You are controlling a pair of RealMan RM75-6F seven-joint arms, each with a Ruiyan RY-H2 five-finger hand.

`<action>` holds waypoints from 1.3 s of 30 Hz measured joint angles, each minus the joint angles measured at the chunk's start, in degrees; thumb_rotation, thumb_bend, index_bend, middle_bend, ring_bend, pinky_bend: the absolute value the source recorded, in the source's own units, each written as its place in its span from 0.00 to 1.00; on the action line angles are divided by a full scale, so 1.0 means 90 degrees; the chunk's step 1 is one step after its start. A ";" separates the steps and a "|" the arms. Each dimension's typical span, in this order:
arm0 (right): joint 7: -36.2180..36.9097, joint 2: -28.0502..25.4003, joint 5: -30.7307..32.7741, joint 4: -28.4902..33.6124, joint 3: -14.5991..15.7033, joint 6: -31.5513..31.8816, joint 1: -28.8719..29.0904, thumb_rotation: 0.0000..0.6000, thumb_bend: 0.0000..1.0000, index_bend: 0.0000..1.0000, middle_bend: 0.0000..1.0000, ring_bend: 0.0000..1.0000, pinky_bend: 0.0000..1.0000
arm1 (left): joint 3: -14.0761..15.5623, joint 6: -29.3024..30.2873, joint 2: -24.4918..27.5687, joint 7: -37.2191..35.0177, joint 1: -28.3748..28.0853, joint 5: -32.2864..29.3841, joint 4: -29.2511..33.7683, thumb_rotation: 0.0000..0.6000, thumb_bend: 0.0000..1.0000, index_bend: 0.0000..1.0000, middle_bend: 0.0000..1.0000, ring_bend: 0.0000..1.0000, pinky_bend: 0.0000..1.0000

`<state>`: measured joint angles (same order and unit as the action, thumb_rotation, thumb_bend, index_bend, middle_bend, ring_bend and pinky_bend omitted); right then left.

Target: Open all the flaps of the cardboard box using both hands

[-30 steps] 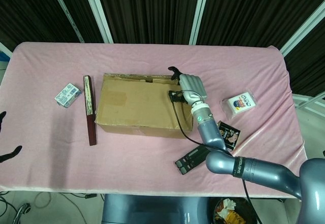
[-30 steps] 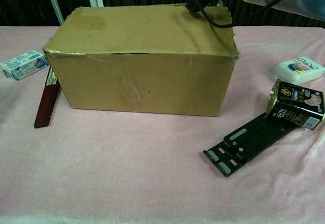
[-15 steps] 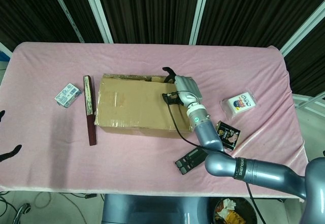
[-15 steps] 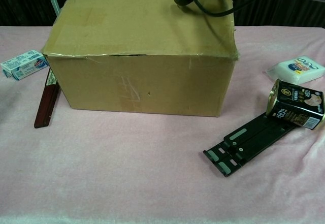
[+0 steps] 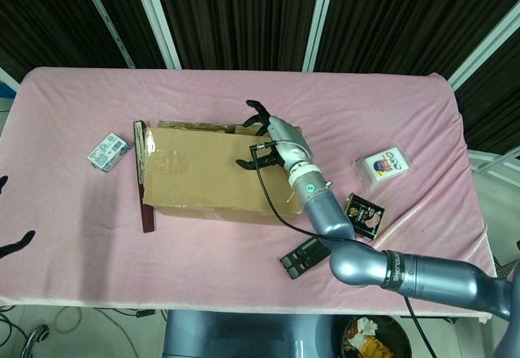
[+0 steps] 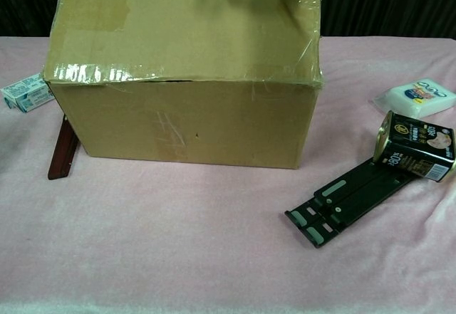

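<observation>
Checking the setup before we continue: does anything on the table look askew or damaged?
The cardboard box looks worn: its top front edge is wrinkled and crushed under clear tape. The black can lies on its side beside the black stand. Nothing is spilled.

Cardboard box [image 5: 207, 171] mid-table, right hand [image 5: 275, 140] atop; tin [image 6: 417, 145] to its right.

The head view looks steeply down from above the near edge onto the whole pink table [image 5: 406, 106]. The chest view sits low and close, angled downward across it. Both share the cardboard box [image 5: 203, 171], black tin [image 6: 417, 147] and white packet [image 6: 420, 98]
</observation>
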<state>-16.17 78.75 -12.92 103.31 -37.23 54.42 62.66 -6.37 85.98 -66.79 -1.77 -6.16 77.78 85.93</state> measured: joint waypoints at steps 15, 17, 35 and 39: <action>0.0106 -0.0576 0.0305 0.0550 -0.0049 -0.0173 0.0210 1.00 0.21 0.05 0.28 0.39 0.48 | -0.0028 -0.0036 -0.0004 0.0006 0.0015 0.0012 0.0017 1.00 0.13 0.00 0.00 0.00 0.00; 0.0096 -0.0658 0.0269 0.0605 -0.0015 -0.0256 0.0227 1.00 0.20 0.05 0.28 0.39 0.48 | -0.0030 -0.0042 -0.0003 0.0005 0.0016 0.0015 0.0022 1.00 0.13 0.00 0.00 0.00 0.00; -0.0780 -0.1585 -0.0257 0.1345 0.0809 -0.0932 0.0788 0.99 0.19 0.05 0.30 0.42 0.48 | -0.0070 -0.0078 0.0018 -0.0065 0.0037 -0.0004 0.0097 1.00 0.13 0.00 0.00 0.00 0.00; -0.0909 -0.1749 -0.0065 0.1476 0.0916 -0.0962 0.1070 0.99 0.19 0.05 0.30 0.42 0.48 | -0.0074 -0.0078 0.0020 -0.0076 0.0038 0.0009 0.0104 1.00 0.13 0.00 0.00 0.00 0.00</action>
<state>-24.34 63.01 -13.50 116.60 -28.99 45.76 72.30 -7.04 85.28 -66.60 -2.45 -5.82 77.85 86.87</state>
